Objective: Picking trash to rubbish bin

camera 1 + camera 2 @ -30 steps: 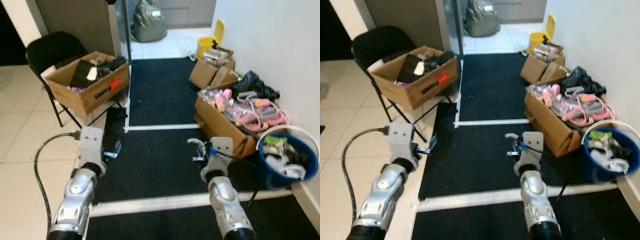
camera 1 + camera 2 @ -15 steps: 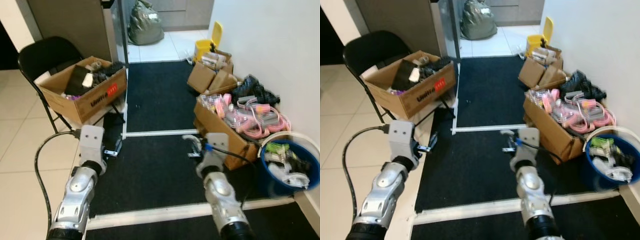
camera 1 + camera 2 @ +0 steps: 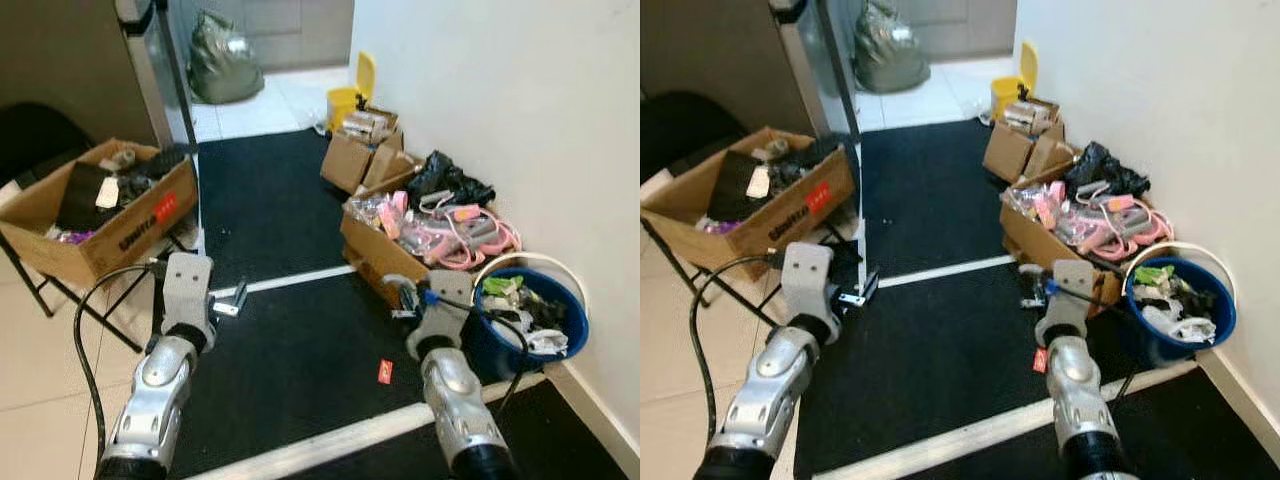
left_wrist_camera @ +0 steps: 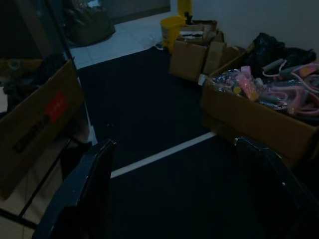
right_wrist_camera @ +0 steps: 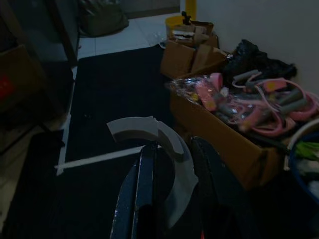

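Curved white scrap clamped between right gripper fingers, held above black mat just beside blue rubbish bin, which stands at the wall. Small red scrap lies on mat nearby. Left gripper fingers spread wide, empty.

Both silver arms reach forward, the left claw spread wide, the right claw nearly closed.

right gripper: 2 black fingers closed on a curved white plastic strip; brown cardboard box of pink items beyond, black floor mat.
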Tool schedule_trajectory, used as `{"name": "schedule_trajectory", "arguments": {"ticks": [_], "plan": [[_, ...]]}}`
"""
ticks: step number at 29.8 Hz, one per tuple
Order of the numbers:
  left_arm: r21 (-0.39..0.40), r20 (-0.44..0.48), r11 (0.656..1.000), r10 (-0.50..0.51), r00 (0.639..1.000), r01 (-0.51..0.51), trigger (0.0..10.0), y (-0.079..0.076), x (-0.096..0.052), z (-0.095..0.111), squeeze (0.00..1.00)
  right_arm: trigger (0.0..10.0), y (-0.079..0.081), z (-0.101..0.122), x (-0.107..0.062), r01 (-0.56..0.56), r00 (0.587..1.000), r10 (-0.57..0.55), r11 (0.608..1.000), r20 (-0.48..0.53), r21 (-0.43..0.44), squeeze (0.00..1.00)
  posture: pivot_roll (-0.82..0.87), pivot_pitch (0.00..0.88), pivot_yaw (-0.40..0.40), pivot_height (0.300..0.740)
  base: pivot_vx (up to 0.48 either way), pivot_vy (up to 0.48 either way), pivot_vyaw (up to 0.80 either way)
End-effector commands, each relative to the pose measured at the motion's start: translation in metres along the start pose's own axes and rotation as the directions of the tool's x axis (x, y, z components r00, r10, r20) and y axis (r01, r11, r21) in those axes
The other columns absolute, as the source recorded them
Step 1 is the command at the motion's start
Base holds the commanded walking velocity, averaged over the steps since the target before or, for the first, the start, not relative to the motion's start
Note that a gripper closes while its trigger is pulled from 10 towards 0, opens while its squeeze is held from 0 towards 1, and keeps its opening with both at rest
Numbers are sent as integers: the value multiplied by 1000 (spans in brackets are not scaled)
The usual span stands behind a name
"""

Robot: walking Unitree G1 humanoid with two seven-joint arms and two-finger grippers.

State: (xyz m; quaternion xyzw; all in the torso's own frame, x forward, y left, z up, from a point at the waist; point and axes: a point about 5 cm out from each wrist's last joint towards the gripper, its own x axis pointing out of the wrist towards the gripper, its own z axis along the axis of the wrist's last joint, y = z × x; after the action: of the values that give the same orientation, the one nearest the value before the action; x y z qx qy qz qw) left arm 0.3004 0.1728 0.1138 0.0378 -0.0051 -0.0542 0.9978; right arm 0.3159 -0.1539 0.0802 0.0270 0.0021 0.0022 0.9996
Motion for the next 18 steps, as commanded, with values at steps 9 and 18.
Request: {"name": "schedule_trajectory", "arguments": {"ticks": [9,18], "plan": [[17,-10,1000,13,1000,-13,10000,8,-2,-3,0,10000,4,-4,-1,-5,1000,5,1000,-6,3,0,-8,67,40,740,307,0,0],[15,-11,1000,14,1000,-14,10000,6,-2,-3,0,10000,3,-6,-1,-2,1000,1,1000,-20,-7,0,-8,70,34,740,306,0,0]]}}
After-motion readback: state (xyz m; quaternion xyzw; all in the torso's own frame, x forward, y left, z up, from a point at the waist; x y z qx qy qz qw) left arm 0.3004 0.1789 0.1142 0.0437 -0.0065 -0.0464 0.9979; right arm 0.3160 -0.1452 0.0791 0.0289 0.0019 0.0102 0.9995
